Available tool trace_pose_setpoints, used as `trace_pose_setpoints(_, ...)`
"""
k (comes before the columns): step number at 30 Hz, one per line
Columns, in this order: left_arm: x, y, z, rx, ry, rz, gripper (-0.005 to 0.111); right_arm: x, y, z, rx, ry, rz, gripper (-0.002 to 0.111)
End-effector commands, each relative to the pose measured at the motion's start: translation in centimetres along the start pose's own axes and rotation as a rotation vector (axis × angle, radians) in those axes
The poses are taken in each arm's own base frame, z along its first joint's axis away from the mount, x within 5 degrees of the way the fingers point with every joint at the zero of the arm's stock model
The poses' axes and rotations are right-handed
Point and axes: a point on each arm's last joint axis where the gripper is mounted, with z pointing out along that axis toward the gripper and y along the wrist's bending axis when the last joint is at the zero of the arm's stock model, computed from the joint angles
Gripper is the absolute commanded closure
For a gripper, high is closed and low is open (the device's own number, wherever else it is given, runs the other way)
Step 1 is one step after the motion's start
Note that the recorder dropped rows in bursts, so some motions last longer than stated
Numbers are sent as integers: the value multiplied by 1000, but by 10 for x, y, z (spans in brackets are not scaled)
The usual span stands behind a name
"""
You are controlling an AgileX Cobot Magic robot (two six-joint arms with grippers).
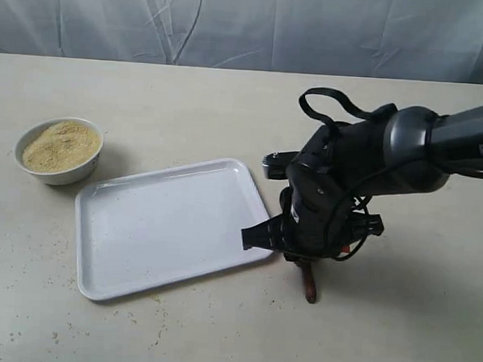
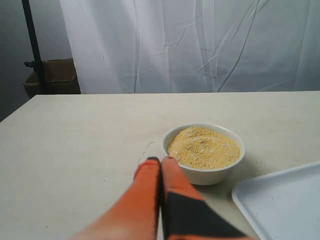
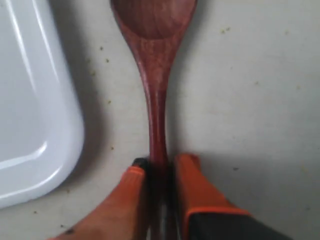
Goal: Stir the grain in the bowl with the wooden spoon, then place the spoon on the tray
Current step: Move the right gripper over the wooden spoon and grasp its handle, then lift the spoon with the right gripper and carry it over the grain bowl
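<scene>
Spoon pick-up is the job right now. The wooden spoon (image 3: 156, 75) seems to lie on the bench (image 1: 396, 319), just beside the right edge of the tray (image 1: 174, 226), in the lower middle of the exterior view. The right gripper (image 3: 159, 172) is down on it and narrow, with one orange finger on each side of the thin handle. It looks pinched onto the handle. The left gripper (image 2: 161, 162) is closed with nothing in it, and it points at the bowl (image 2: 205, 175).

To do this well, I think the pinch should be tight, so the thin handle does not slip or twist. Lift straight up, then carry the spoon over the tray to the bowl in the upper left of the exterior view. The grain (image 1: 61, 145) is heaped close to the rim, so slow, small stirs seem best, or grains may spill.

Some things are hard to see. The right arm covers most of the spoon in the exterior view — only one dark end peeks out under it. In the right wrist view the spoon head is cut off at the top edge, and the far handle end hides between the fingers. I cannot be sure the spoon touches the bench. The left arm does not show in the exterior view.
</scene>
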Motion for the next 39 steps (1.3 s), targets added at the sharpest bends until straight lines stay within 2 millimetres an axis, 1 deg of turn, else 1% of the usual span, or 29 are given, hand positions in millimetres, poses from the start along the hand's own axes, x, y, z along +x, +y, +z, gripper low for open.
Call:
trace_pose_setpoints(1,1,0,0,-1,-6,0,106,-2,-5,-13,38,-21,-33,108)
trace_pose_setpoints(3,1,0,0,-1,-6,0,106,-9,-12,-31,73,-66,-59,108)
trace_pose_setpoints(4,1,0,0,-1,-6,0,106,-15,-17,-47,112,-93,-75,108)
trace_pose_setpoints(5,1,0,0,-1,-6,0,106,-19,-17,-58,115,-113,-91,108)
trace_pose_setpoints(6,1,0,0,-1,-6,0,106,-30,-14,-77,101,-143,-161,108)
trace_pose_setpoints(7,1,0,0,-1,-6,0,106,-37,-10,-87,77,-157,-198,108)
trace_pose_setpoints(8,1,0,0,-1,-6,0,106,-52,1,-105,5,-195,-269,108)
trace_pose_setpoints(9,1,0,0,-1,-6,0,106,-60,8,-112,-37,-214,-306,108)
trace_pose_setpoints(10,1,0,0,-1,-4,0,106,-74,22,-121,-109,-236,-372,108)
trace_pose_setpoints(13,1,0,0,-1,-4,0,106,-92,48,-121,-210,-259,-529,108)
trace_pose_setpoints(14,1,0,0,-1,-4,0,106,-99,56,-123,-228,-281,-578,108)
trace_pose_setpoints(17,1,0,0,-1,-4,0,106,-111,85,-118,-255,-321,-700,108)
trace_pose_setpoints(19,1,0,0,-1,-4,0,106,-119,106,-113,-250,-352,-777,108)
trace_pose_setpoints(23,1,0,0,-1,-4,0,106,-129,143,-94,-253,-395,-875,108)
trace_pose_setpoints(24,1,0,0,-1,-4,0,106,-131,152,-94,-256,-415,-902,108)
trace_pose_setpoints(26,1,0,0,-1,-4,0,106,-133,168,-85,-235,-443,-988,108)
trace_pose_setpoints(29,1,0,0,-1,-4,0,106,-135,185,-74,-162,-488,-1104,108)
trace_pose_setpoints(33,1,0,0,-1,-4,0,106,-140,193,-58,27,-534,-1260,108)
trace_pose_setpoints(35,1,0,0,-1,-4,0,106,-143,195,-54,78,-569,-1289,108)
trace_pose_setpoints(39,1,0,0,-1,-4,0,106,-146,201,-47,89,-627,-1312,108)
